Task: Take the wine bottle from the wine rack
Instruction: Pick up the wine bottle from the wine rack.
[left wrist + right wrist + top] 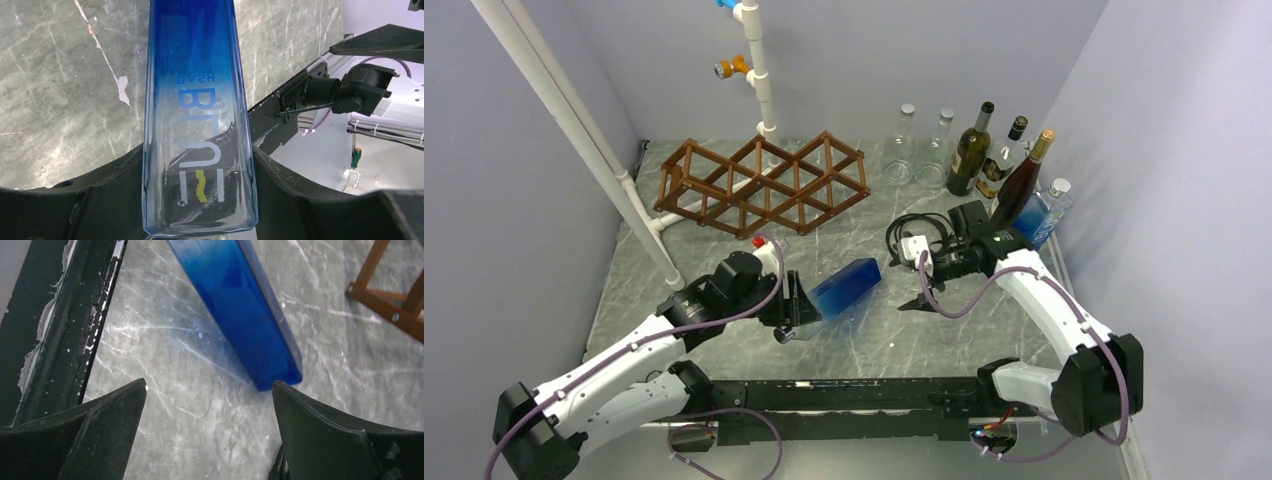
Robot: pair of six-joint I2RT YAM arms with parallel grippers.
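Observation:
The wine bottle [846, 287] is a square blue glass bottle, clear toward the neck end. My left gripper [796, 312] is shut on its clear end and holds it nearly level, low over the table and in front of the wine rack [764, 185]. The brown lattice rack stands empty at the back left. In the left wrist view the bottle [197, 100] runs away between my fingers [280, 190]. My right gripper [921, 298] is open and empty, just right of the bottle's blue base [240, 305]; whether the base touches the table is unclear.
Several glass and wine bottles [972, 150] stand at the back right. A white pipe stand [759, 70] rises behind the rack and a slanted white pipe [574, 130] crosses at the left. Cables [914, 235] lie near the right wrist. A black rail [874, 395] runs along the front edge.

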